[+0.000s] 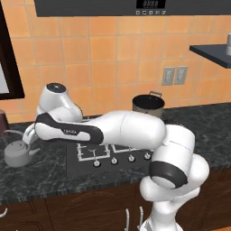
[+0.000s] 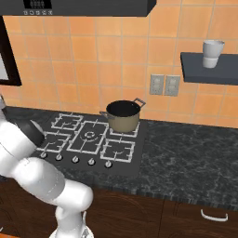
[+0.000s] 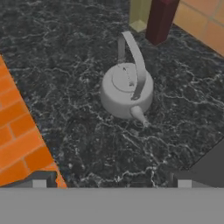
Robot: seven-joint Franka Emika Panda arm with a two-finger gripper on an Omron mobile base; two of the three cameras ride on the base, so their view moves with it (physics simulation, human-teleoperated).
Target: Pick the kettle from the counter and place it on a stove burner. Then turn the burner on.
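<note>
Well ahead of my 2 wide-spread fingertips (image 3: pixel 39 183), with nothing held between them, the grey kettle (image 3: pixel 127 89) stands upright on the dark marbled counter (image 3: pixel 65 65), its spout toward me. Beyond it stand a dark red bottle (image 3: pixel 161 19) and a yellowish block (image 3: pixel 139 15).

Kettle (image 1: pixel 17 153) on counter (image 1: pixel 212 131), left of stove; pot (image 2: pixel 123 115) on back-right burner (image 2: pixel 124 129).
</note>
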